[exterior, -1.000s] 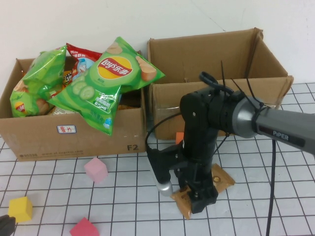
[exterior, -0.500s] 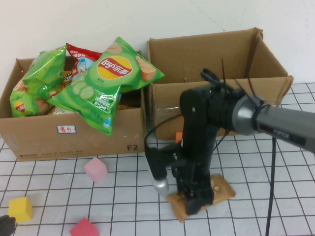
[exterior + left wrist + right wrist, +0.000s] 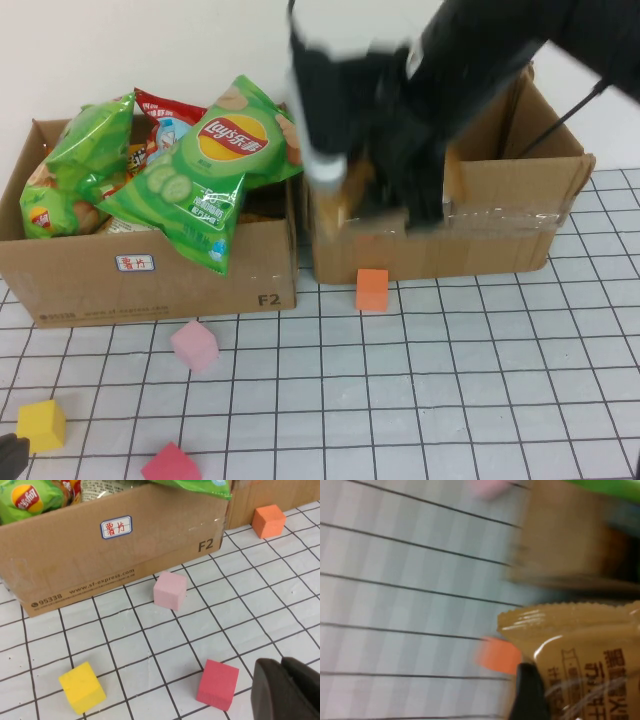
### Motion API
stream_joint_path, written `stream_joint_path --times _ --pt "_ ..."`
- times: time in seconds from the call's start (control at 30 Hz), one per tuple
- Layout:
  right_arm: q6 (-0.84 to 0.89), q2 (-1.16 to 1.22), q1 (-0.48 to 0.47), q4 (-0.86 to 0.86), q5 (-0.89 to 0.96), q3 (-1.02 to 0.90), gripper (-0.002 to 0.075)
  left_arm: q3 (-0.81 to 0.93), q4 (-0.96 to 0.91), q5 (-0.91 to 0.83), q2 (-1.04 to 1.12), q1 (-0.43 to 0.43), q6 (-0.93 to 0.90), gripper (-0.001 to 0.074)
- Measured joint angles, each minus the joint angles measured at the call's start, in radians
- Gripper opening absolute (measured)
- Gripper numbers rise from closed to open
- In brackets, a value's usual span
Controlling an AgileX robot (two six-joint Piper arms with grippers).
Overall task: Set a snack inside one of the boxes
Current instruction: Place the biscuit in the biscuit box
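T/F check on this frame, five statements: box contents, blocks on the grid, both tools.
1. The left box is piled with chip bags. True.
2. The right tool is empty. False: it is shut on a brown snack packet, raised at the right box.
3. The orange block sits on the grid in front of the right box. True.
4. The pink block is inside the left box. False: it is on the table in front of that box.
5. The left tool holds the yellow block. False: the block lies on the table apart from it, and the red block lies nearer the tool.
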State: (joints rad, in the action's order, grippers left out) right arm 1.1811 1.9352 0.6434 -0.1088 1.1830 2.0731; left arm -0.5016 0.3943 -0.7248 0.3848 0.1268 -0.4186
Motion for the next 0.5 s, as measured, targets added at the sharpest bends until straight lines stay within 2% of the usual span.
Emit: stream_joint_path --times 0.13,0.33,0.4,0.5 --pt "-0.215 0.002 -0.042 0.115 -0.253 0.016 0.0459 0.0 0.0 0.008 0.0 0.0 0.0 -0.0001" --pt "-0.619 0.108 -0.158 0.144 -0.656 0.016 0.0459 0.0 0.0 0.01 0.0 0.0 0.0 -0.0001" --pt "-0.712 0.145 -0.189 0.148 -0.686 0.014 0.0468 0.0 0.0 0.01 0.0 0.0 0.002 -0.0001" --pt "-0.763 0.176 -0.204 0.152 -0.645 0.011 0.0511 0.0 0.0 0.01 0.0 0.0 0.002 -0.0001"
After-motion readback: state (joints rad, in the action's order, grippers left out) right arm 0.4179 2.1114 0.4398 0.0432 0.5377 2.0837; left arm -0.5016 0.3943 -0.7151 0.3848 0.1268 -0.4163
